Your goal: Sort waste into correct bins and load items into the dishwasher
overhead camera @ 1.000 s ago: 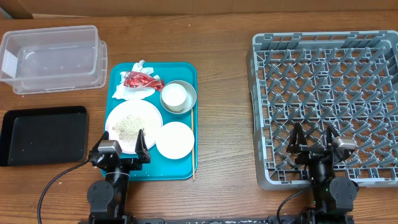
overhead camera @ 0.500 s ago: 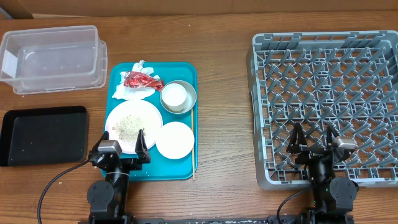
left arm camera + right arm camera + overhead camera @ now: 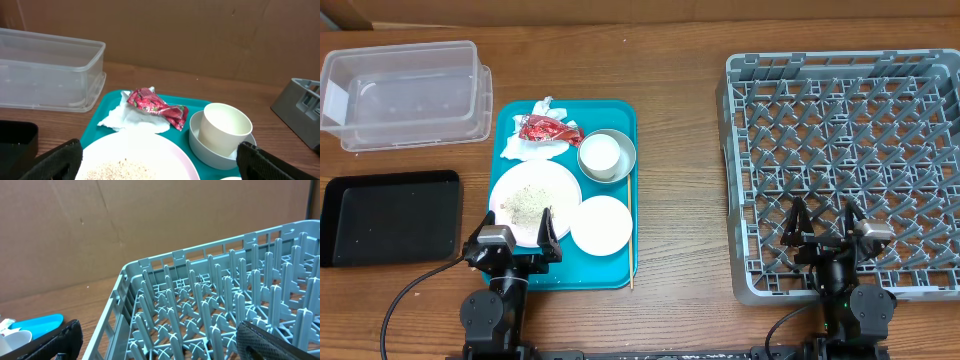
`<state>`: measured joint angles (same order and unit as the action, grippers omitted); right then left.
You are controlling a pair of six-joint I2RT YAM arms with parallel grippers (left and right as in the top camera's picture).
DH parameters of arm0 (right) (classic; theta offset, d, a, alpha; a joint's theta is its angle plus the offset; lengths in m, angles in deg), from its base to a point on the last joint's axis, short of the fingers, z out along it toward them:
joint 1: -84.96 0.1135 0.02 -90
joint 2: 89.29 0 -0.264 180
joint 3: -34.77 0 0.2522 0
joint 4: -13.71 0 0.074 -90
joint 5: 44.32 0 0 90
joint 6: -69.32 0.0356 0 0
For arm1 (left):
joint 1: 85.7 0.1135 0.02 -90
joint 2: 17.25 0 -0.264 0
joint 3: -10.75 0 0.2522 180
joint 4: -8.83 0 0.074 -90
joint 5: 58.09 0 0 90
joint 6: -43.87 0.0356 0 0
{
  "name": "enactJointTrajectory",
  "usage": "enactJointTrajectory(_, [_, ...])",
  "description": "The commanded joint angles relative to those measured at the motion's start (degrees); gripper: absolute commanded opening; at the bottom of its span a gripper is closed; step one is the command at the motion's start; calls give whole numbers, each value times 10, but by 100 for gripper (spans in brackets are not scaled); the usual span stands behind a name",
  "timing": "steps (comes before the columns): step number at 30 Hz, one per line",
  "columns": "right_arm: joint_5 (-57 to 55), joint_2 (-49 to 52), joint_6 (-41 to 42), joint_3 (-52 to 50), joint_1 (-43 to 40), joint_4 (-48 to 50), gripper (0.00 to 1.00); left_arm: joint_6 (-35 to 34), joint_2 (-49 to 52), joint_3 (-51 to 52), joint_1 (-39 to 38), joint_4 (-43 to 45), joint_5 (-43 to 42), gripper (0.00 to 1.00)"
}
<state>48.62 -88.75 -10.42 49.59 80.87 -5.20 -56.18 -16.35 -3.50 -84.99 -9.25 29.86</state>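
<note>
On the teal tray (image 3: 620,112) lie a crumpled white napkin (image 3: 535,148), a shiny red wrapper (image 3: 549,129), a pale pink plate (image 3: 533,201) with rice and brownish scraps (image 3: 527,200), a small white plate (image 3: 601,225), and a grey-white bowl (image 3: 623,152) holding a white cup (image 3: 599,155). The clear tub (image 3: 405,93) and black tray (image 3: 390,217) are at the left. The grey dish rack (image 3: 845,160) is at the right. My left gripper (image 3: 517,233) is open and empty at the pink plate's near edge. My right gripper (image 3: 823,222) is open and empty over the rack's front.
A thin wooden stick (image 3: 632,232) lies along the teal tray's right edge. Bare wooden table (image 3: 680,190) lies between tray and rack. A brown cardboard wall (image 3: 200,35) stands behind the table.
</note>
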Motion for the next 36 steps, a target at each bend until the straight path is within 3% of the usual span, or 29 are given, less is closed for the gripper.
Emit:
enactJointTrajectory(1, [-3, -4, -2, -6, -2, 5, 100, 13, -7, 2, -4, -1, 5, 100])
enactJointTrajectory(18, [-3, -4, -2, -6, -2, 5, 100, -9, -7, 2, -4, 1, 5, 100])
enactJointTrajectory(22, [-3, -4, -2, -6, -2, 5, 100, -115, -7, 2, -4, 2, -21, 100])
enactJointTrajectory(28, [-3, -4, -2, -6, -2, 5, 100, -394, -6, 2, -4, 10, -103, 100])
enactJointTrajectory(36, [-3, -4, -2, -6, -2, 5, 100, -444, -7, -5, -3, 38, -193, 100])
